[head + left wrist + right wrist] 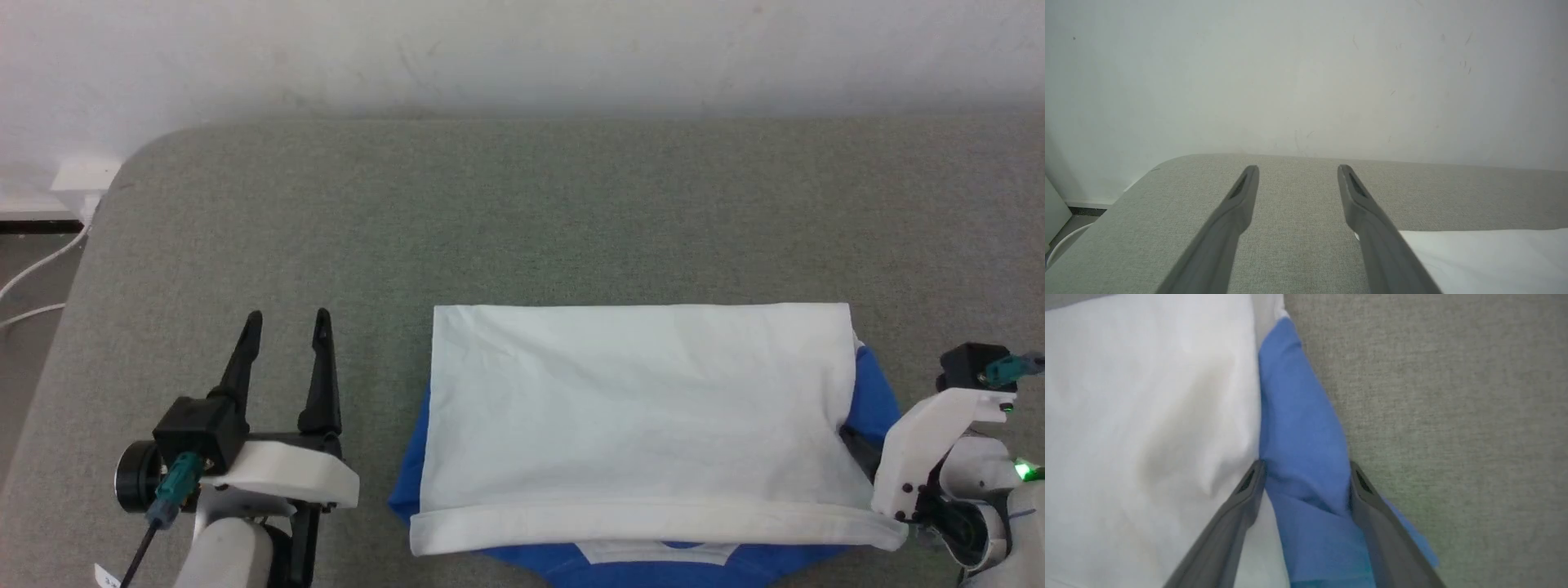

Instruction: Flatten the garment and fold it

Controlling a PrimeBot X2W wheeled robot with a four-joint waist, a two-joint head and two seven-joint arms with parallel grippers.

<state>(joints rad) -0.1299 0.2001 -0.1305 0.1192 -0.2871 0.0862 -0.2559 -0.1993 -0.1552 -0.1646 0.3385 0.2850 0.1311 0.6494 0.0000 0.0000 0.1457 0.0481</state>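
My right fingers (1253,486) wide apart, straddling blue sleeve (1298,416), no grip; left fingers (322,359) wide, empty, shirt (637,408) to their right

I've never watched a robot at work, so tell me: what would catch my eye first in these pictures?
The garment, white with bright blue at its edges, lies folded on the grey table. The left gripper is open over bare table to the shirt's left. The right gripper has its open fingers astride a blue sleeve at the shirt's right edge.
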